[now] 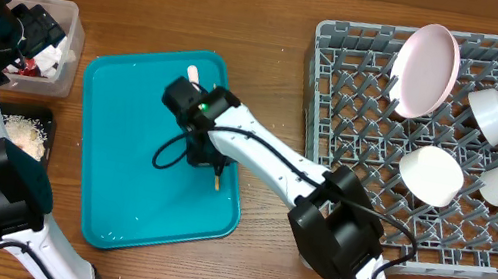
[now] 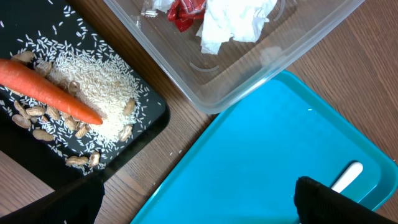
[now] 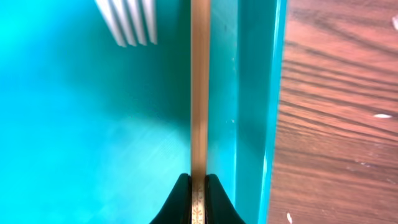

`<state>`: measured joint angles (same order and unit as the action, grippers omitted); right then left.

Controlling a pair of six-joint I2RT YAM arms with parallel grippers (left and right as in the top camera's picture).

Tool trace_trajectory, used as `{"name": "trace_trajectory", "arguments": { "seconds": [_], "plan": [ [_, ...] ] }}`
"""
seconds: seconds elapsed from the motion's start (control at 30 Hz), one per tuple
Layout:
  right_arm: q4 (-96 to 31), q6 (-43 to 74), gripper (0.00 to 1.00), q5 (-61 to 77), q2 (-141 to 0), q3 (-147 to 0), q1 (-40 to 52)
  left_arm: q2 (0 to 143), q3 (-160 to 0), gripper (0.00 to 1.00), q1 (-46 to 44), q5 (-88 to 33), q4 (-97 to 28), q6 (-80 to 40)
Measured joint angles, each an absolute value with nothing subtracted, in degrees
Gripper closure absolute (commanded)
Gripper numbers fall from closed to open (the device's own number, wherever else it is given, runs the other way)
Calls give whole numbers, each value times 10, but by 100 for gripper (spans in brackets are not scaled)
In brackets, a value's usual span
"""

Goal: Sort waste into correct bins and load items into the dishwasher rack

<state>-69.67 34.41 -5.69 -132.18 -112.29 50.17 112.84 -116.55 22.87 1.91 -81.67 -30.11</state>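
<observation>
Since the right tool (image 3: 198, 184) is pinched shut on a thin tan stick (image 3: 199, 93) beside the white fork (image 3: 127, 22) on the teal tray (image 3: 93, 137), a straight upward lift is judged best; the left tool (image 2: 199, 200) is seen wide open.

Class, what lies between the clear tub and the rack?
The teal tray, with strips of table either side; the overhead view shows it.

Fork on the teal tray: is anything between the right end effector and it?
Nothing lies between them, but the right end effector is shut on a thin wooden stick beside the tines of the fork on the teal tray.
</observation>
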Motion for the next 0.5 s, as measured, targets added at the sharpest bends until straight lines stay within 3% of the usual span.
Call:
{"name": "trace_trajectory", "arguments": {
  "seconds": [0.27,0.5],
  "plan": [
    [-752,310,96,-51,-1271,-1203,470,1128,-1166,0,229,19,-817,-301],
    [-792,264,96,-71,-1176,-1214,348,1129,-1166,0,229,19,-817,-301]
  ]
}}
